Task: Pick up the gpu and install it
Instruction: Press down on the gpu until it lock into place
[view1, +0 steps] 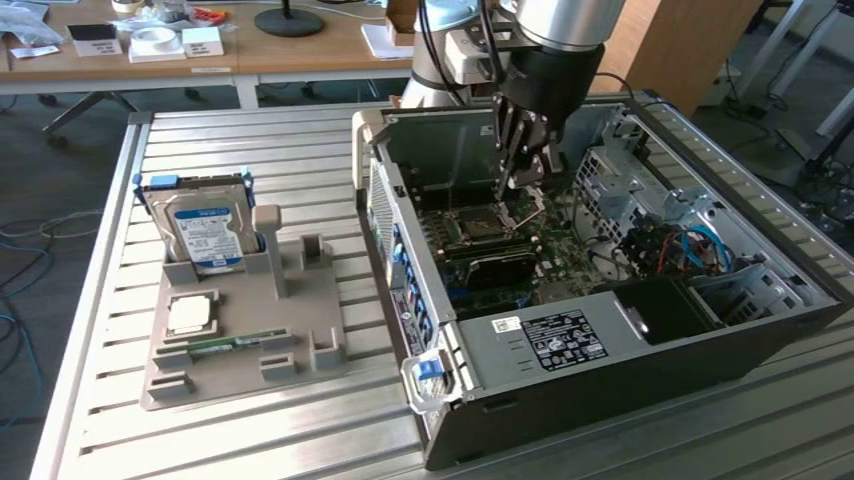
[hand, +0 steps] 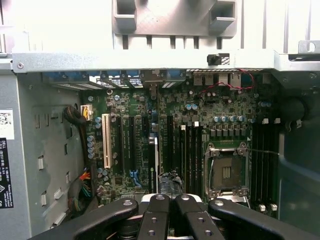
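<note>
The gpu (view1: 498, 264) is a dark flat card standing in a slot of the motherboard (view1: 561, 255) inside the open computer case (view1: 627, 350). In the wrist view the gpu (hand: 154, 162) appears edge-on as a thin dark strip among the long slots. My gripper (view1: 515, 188) hangs inside the case above the board, beside the open CPU socket (view1: 483, 222) and a little beyond the card. Its black fingers (hand: 156, 215) are pressed together, shut, with nothing visible between them. The fingers hide the near end of the card.
On the exterior view's left a grey holder (view1: 314, 350) carries a silver hard drive (view1: 203, 235), a CPU chip (view1: 187, 312) and a green RAM stick (view1: 235, 343). Drive cages and blue cables (view1: 694, 245) fill the case's right side. The slatted metal table (view1: 267, 150) surrounds everything.
</note>
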